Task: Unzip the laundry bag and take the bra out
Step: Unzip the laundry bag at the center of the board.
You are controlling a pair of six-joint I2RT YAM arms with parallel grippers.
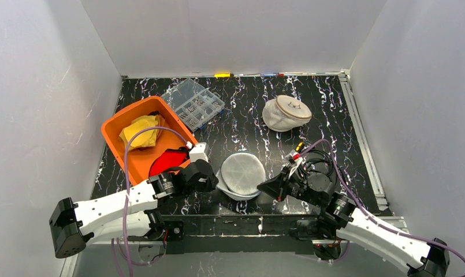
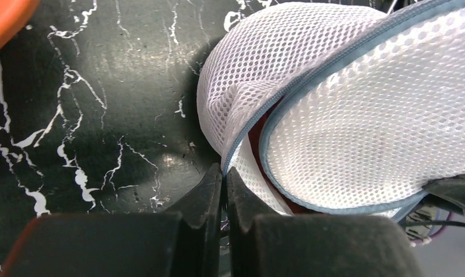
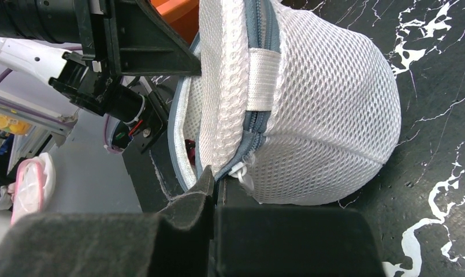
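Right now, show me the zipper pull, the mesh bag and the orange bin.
zipper pull (image 3: 242,174), right wrist view, on its white tab.
bag (image 1: 242,172), top view, middle of its round mesh face.
bin (image 1: 136,163), top view, bare orange floor.

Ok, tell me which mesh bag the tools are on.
The near bag, front centre: left tool and right tool are shut on its rim. The far bag sits untouched, back right.

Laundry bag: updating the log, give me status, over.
Left gripper shut on laundry bag's zip edge. Right gripper shut on it beside zipper pull. Bag partly unzipped, red fabric showing inside. Orange bin apart, left.
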